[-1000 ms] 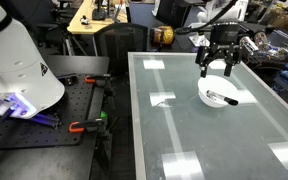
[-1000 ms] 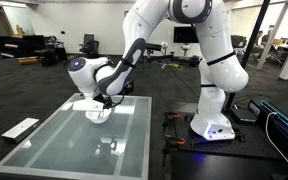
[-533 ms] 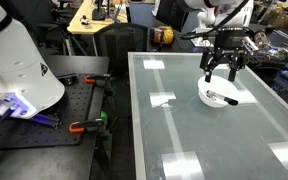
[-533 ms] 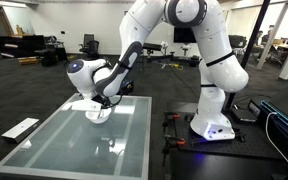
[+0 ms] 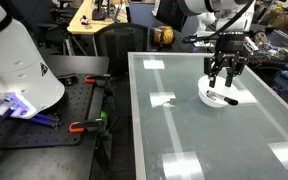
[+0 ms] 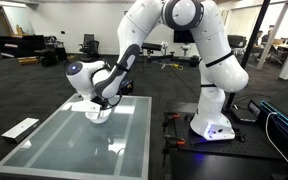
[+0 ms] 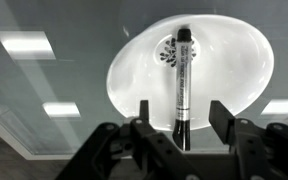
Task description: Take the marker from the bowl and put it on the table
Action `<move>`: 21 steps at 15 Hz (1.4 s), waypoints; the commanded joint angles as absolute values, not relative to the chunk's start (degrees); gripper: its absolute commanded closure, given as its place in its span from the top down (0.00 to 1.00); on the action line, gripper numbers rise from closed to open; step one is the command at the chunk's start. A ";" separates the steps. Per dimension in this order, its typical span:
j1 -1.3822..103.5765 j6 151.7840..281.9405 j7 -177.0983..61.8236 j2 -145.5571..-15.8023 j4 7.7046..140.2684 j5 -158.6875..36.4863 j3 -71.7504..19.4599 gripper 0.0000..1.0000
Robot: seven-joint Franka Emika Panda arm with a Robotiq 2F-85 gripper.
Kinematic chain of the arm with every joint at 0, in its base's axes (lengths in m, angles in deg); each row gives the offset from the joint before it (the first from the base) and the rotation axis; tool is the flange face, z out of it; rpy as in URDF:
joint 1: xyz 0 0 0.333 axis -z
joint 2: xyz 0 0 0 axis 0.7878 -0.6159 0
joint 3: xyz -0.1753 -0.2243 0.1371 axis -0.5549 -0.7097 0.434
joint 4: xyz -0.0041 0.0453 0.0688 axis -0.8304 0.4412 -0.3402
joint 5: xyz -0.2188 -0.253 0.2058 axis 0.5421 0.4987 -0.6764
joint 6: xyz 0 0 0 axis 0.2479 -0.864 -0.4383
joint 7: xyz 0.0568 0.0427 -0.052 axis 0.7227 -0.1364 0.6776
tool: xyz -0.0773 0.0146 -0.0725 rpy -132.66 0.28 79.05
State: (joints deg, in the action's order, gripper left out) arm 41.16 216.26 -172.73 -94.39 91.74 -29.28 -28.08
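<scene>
While the marker (image 7: 182,80) lies across the middle of the white bowl (image 7: 129,70) on the glass worktop (image 7: 44,95), the claw (image 7: 181,128) hangs spread just above it, a finger on either side, lower than a second ago.

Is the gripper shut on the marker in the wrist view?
No, the gripper is open, its fingers standing clear on either side of the marker, which lies in the bowl.
</scene>
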 commanded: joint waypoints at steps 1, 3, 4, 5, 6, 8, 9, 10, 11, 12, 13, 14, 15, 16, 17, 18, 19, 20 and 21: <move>40.32 215.97 -173.63 -96.07 89.80 -29.65 -29.09 0.70; 40.33 215.89 -173.48 -96.76 89.31 -29.86 -29.11 0.70; 40.32 215.91 -173.45 -97.04 89.08 -29.92 -29.14 0.70; 40.34 215.85 -173.38 -97.37 88.84 -29.99 -29.20 0.71; 40.37 215.87 -173.28 -97.69 88.61 -30.07 -29.23 0.72; 40.34 215.66 -173.15 -98.25 88.23 -30.15 -29.37 0.72; 40.36 215.68 -173.12 -98.52 88.07 -30.20 -29.45 0.71; 40.40 215.71 -173.13 -98.75 87.94 -30.26 -29.55 0.71; 40.43 215.70 -173.09 -98.98 87.77 -30.37 -29.63 0.71; 40.45 215.71 -173.05 -99.23 87.58 -30.45 -29.73 0.71; 40.48 215.73 -173.01 -99.49 87.42 -30.53 -29.84 0.72; 40.50 215.76 -172.99 -99.72 87.24 -30.60 -29.95 0.71; 40.54 215.80 -172.94 -99.94 87.06 -30.66 -30.05 0.71; 40.56 215.77 -172.88 -100.13 86.89 -30.73 -30.13 0.71; 40.60 215.79 -172.77 -100.40 86.67 -30.83 -30.18 0.70; 40.60 215.70 -172.65 -100.67 86.39 -30.96 -30.22 0.66; 40.58 215.68 -172.59 -100.89 86.17 -31.04 -30.27 0.47; 40.52 215.67 -172.61 -101.10 85.90 -31.06 -30.33 0.42; 40.48 215.63 -172.59 -101.24 85.72 -31.09 -30.37 0.34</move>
